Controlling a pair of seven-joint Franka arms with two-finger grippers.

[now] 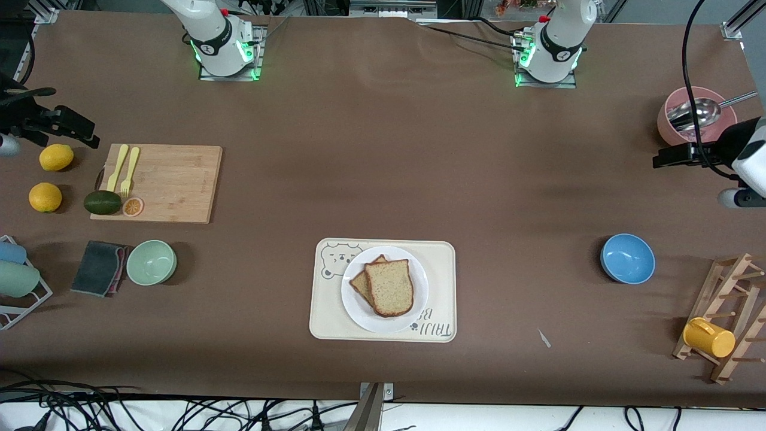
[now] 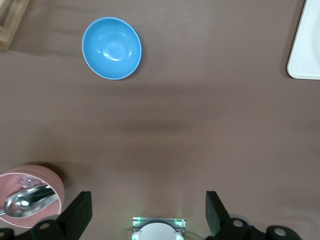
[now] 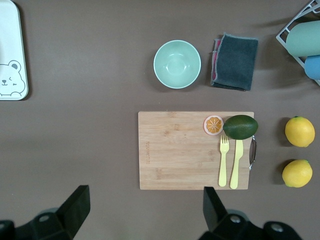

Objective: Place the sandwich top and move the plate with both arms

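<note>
The sandwich top [image 1: 389, 287], a light brown speckled slice with a darker crust, lies on a second slice [image 1: 359, 282] on the white plate [image 1: 419, 278]. The plate sits on the cream bear-print tray [image 1: 440, 263], which is nearer to the front camera than most other things on the table. My left gripper [image 1: 665, 158] is open and empty, up over the table beside the pink bowl at the left arm's end; its own view shows it wide open [image 2: 147, 197]. My right gripper [image 1: 75, 127] is open and empty over the right arm's end, by the lemons; its own view shows the same [image 3: 146, 192].
Left arm's end: blue bowl [image 1: 627, 258], pink bowl with a metal spoon [image 1: 694, 117], wooden rack with a yellow mug [image 1: 709, 337]. Right arm's end: cutting board [image 1: 167, 182] with avocado, fork and knife, two lemons [image 1: 56, 157], green bowl [image 1: 151, 261], dark cloth [image 1: 99, 267].
</note>
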